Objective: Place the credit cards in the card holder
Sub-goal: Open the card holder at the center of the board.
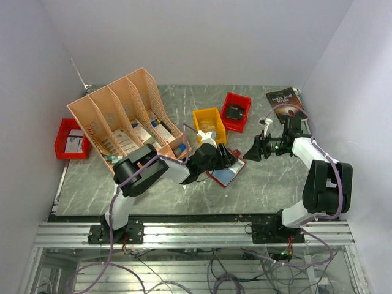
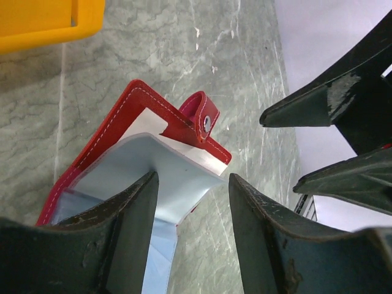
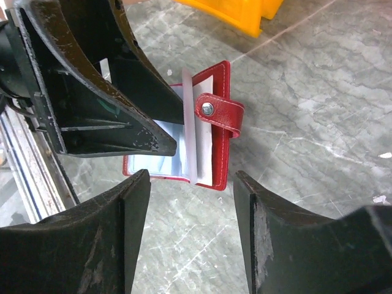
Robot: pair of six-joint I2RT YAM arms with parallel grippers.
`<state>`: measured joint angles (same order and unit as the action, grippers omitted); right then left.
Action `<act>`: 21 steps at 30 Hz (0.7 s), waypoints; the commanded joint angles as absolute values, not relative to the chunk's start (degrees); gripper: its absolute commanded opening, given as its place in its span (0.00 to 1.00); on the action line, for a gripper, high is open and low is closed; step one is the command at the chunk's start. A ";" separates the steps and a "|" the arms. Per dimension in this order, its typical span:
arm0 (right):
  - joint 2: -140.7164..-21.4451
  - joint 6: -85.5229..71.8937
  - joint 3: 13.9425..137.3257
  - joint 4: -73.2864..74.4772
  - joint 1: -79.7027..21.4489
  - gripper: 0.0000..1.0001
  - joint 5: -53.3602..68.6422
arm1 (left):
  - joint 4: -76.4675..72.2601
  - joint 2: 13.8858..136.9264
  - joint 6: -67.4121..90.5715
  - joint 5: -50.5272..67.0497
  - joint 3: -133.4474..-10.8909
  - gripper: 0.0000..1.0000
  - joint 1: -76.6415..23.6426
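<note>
The red card holder [image 1: 224, 174] lies open on the marble table, its clear pockets up and its snap strap toward the right arm. It also shows in the left wrist view [image 2: 131, 107] and the right wrist view [image 3: 217, 141]. My left gripper [image 1: 229, 160] is open, with a raised clear pocket leaf between the fingers [image 2: 193, 180]. My right gripper [image 1: 250, 151] is open and empty just right of the holder, facing it [image 3: 191, 177]. I cannot pick out any credit card; none is in either gripper.
A peach file organiser [image 1: 128, 119] with leaflets and small coloured items stands at the back left. A yellow bin [image 1: 209, 122] and a red bin [image 1: 236, 111] sit behind the holder. Another red bin [image 1: 70, 139] is at far left, and a dark book [image 1: 286, 103] at back right.
</note>
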<state>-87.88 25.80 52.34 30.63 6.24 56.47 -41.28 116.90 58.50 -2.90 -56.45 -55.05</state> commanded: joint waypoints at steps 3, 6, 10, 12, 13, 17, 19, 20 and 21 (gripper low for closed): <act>-85.70 25.09 51.41 27.14 2.69 0.64 49.60 | -44.68 116.74 57.02 -0.96 -55.91 0.59 -53.89; -85.26 24.26 51.15 25.70 0.67 0.70 46.05 | -44.47 116.81 57.28 -0.96 -55.99 0.57 -53.59; -85.56 23.77 51.06 24.92 -1.39 0.72 43.17 | -44.33 117.05 57.65 -0.80 -56.17 0.48 -52.89; -86.34 23.74 51.35 25.04 -2.09 0.72 42.33 | -43.71 117.36 57.45 -0.20 -56.82 0.42 -52.40; -86.85 23.65 51.47 25.12 -2.39 0.71 42.03 | -43.29 117.54 57.39 0.11 -57.17 0.41 -52.26; -89.09 23.28 52.00 25.24 -3.82 0.67 39.87 | -41.31 118.25 56.44 0.56 -58.46 0.37 -52.04; -90.10 22.90 52.39 25.34 -4.40 0.60 39.28 | -40.79 118.62 56.11 0.85 -58.73 0.36 -52.01; -90.69 22.77 52.66 25.50 -4.59 0.57 39.08 | -40.60 118.84 55.98 1.14 -58.98 0.36 -52.00; -91.15 22.60 52.85 25.67 -4.84 0.55 38.72 | -40.31 119.09 55.81 1.42 -59.18 0.35 -51.97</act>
<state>-89.08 23.51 51.70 25.98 -3.88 41.15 -41.06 117.40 57.76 -0.67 -56.99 -52.31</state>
